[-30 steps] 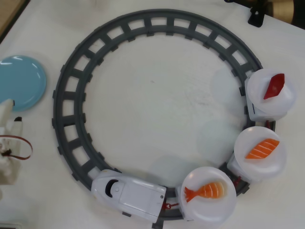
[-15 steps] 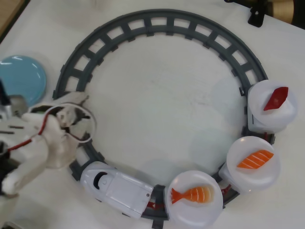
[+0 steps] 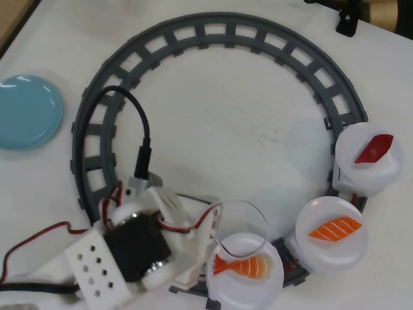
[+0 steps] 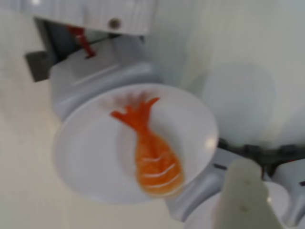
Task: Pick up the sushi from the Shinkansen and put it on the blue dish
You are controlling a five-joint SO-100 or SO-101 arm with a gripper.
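The sushi (image 3: pixel 242 265), an orange shrimp nigiri with a forked tail, lies free on the first white plate (image 3: pixel 248 290) behind the Shinkansen. My arm covers the locomotive in the overhead view. In the wrist view the Shinkansen's white rear (image 4: pixel 95 12) and red coupler show at the top, with the sushi (image 4: pixel 152 152) centred on its plate (image 4: pixel 86 157). My gripper (image 3: pixel 240 234) hovers just above that plate's upper edge, open and holding nothing. One pale finger (image 4: pixel 245 195) shows at the lower right. The blue dish (image 3: pixel 29 111) sits far left with nothing on it.
A grey ring track (image 3: pixel 219 29) fills the table. Two more white plates ride behind, one with an orange striped slab (image 3: pixel 334 229), one with a dark red piece (image 3: pixel 374 148). A black cable (image 3: pixel 139 129) arcs over the track's left side. A dark clamp (image 3: pixel 348 22) stands top right.
The train has rolled further left along the bottom of the track. My arm has swung from the left edge to above the locomotive and the first plate.
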